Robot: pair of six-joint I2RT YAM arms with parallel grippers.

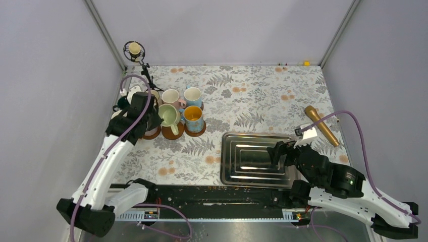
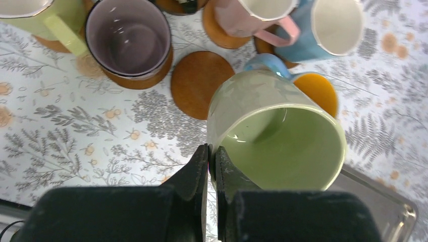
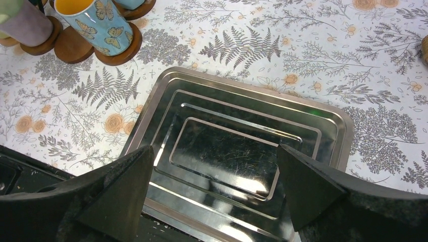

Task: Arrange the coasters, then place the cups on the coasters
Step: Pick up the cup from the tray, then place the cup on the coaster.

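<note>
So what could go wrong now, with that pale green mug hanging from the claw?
The left gripper pinches the pale green mug only by its rim, and the mug is tilted, so it might slip. The bare coaster lies close to the mauve mug and the pink mug, so lowering the held one there could knock a neighbour.

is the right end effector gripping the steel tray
No, the right end effector hangs wide open above the steel tray, gripping nothing.
</note>
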